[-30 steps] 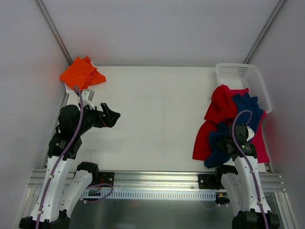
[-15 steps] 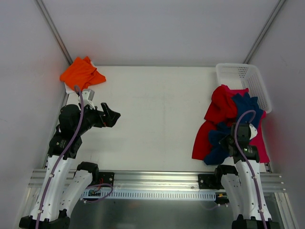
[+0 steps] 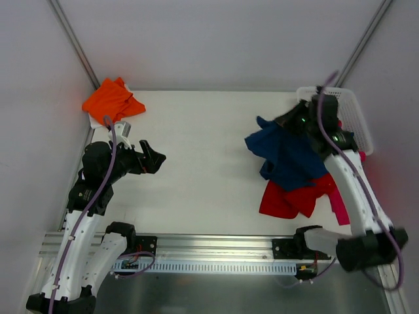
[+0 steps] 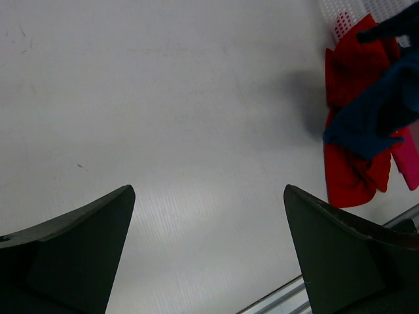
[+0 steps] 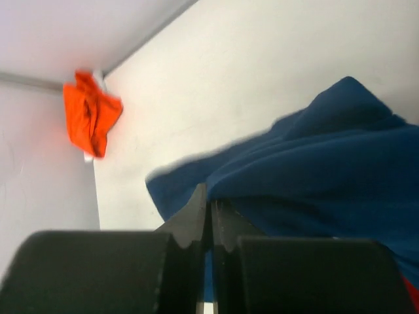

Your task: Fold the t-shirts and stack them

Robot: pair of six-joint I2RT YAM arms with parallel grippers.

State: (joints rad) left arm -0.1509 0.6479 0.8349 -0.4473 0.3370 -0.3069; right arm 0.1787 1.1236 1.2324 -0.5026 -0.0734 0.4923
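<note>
- The orange t-shirt (image 3: 112, 101) is lying bunched in the far left corner of the table (image 3: 209, 144), behind the left gripper (image 3: 156, 158) and a little to its left.
- The left gripper is hovering with its fingers spread wide and nothing between them, pointing across the bare middle of the table toward the pile on the right.
- The navy blue t-shirt (image 3: 288, 157) is hanging from the right gripper (image 5: 208, 206), draping downward and toward the near-left from the pinch, with its lower part trailing over the pile.
- The right gripper's fingers are pressed together on a fold of that navy cloth.
- The navy cloth's long axis is running from the pinch toward the table's near side. Its free edge is facing the left gripper but is well apart from it, so the right arm is much the nearer.
- The red t-shirt (image 3: 291, 199) is lying crumpled below the hanging navy one, on the near side of the right gripper.
- The magenta-pink t-shirt (image 3: 340, 209) is peeking out just right of the red one.
- The white mesh basket (image 3: 347, 104) is sitting just beyond the right gripper.
</note>
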